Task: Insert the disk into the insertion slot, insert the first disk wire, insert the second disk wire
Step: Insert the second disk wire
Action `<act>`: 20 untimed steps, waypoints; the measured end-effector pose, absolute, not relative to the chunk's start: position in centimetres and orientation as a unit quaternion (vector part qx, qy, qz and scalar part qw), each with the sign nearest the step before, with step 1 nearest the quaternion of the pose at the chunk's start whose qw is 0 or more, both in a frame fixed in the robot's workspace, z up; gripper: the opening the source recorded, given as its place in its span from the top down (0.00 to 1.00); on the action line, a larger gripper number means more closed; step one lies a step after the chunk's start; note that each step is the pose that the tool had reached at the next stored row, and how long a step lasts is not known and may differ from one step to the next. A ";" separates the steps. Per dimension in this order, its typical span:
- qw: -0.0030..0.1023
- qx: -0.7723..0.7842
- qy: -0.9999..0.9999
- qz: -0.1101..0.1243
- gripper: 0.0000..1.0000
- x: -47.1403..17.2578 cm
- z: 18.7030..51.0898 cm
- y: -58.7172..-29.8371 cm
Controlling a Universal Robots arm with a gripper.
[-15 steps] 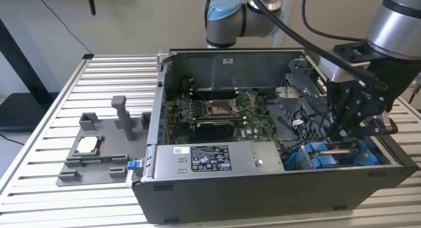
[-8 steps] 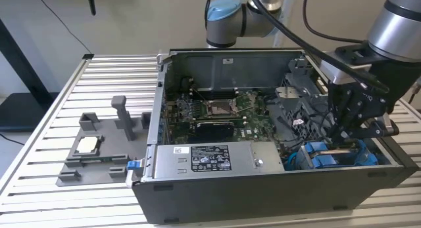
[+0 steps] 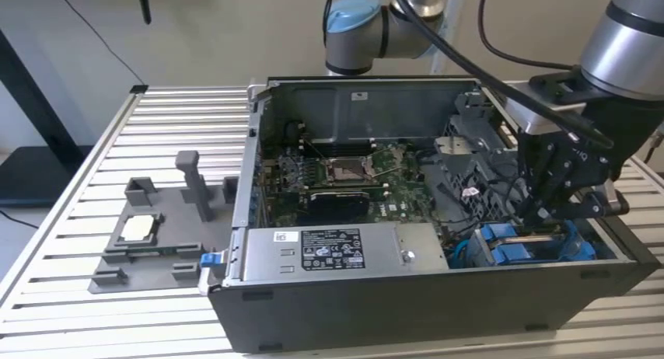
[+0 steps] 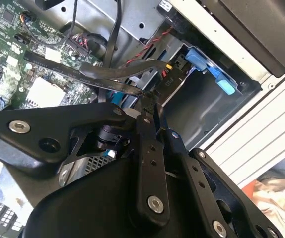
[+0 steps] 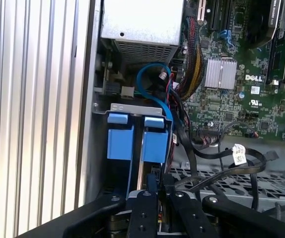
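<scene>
The exterior view looks down at a slant from above and in front of the open case [image 3: 436, 297], far enough to take in the whole case, the slatted table [image 3: 62, 297] and the arm [image 3: 623, 48]. Both wrist views sit close above the gripper [image 5: 152, 198], looking along its black links [image 4: 147, 168] into the case. The first wrist view faces the blue drive cage [image 5: 132, 139], with the motherboard [image 5: 242, 99] and the table beside it. The second wrist view faces the cage's blue tab [image 4: 207, 64] and the motherboard from another side. All three views share the cage, which sits at the exterior view's lower right.
</scene>
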State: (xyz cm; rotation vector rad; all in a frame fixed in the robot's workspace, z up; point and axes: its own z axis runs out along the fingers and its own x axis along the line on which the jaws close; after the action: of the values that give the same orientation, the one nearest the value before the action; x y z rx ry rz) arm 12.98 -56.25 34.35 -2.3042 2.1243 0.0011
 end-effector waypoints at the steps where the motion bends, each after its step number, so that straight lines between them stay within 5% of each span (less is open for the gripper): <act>1: 0.004 -0.735 0.678 0.000 0.84 13.0 34.3 -56.2; 20: 0.004 -0.730 0.683 0.000 0.84 13.1 33.8 -56.2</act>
State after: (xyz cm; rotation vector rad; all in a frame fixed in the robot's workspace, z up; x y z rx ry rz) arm 13.14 -56.25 33.77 -2.2880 2.1419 0.0008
